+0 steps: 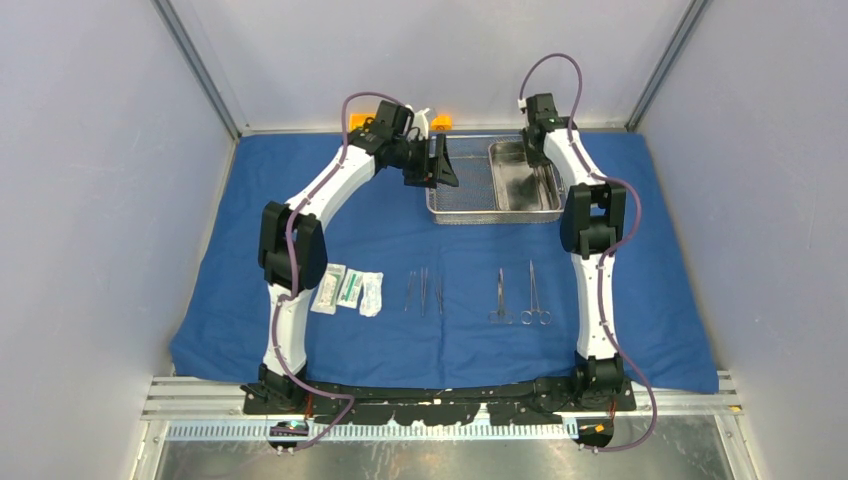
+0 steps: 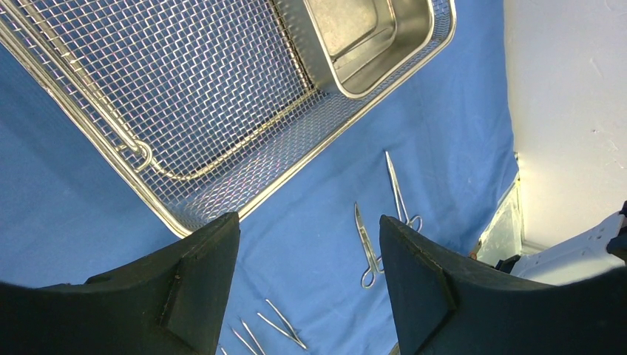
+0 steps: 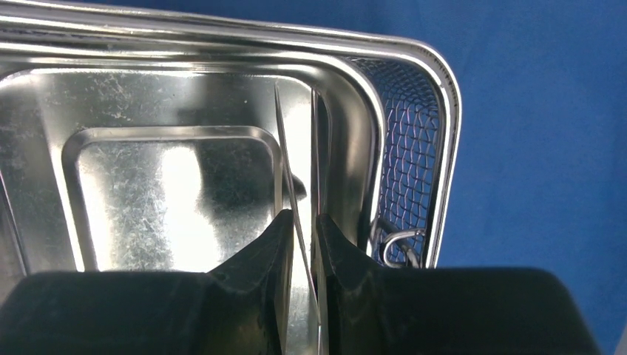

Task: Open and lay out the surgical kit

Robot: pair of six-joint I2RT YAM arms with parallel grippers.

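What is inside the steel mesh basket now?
In the mesh basket, the smaller steel tray sits at the right end; the rest of the mesh floor is bare. Over the tray, the right gripper is part open around a thin steel instrument. The mesh under the tray is covered.

light: bright, even, overhead | glare: steel tray [image 3: 170, 192] | shadows: faint | focus: wrist views sharp

Deep blue cloth wrap [image 1: 400, 340]; silver criss-cross mesh basket [image 1: 470, 180]; shiny steel tray [image 1: 515, 180]; white-green packets [image 1: 347, 290]; orange blocks [image 1: 441, 123] far back.
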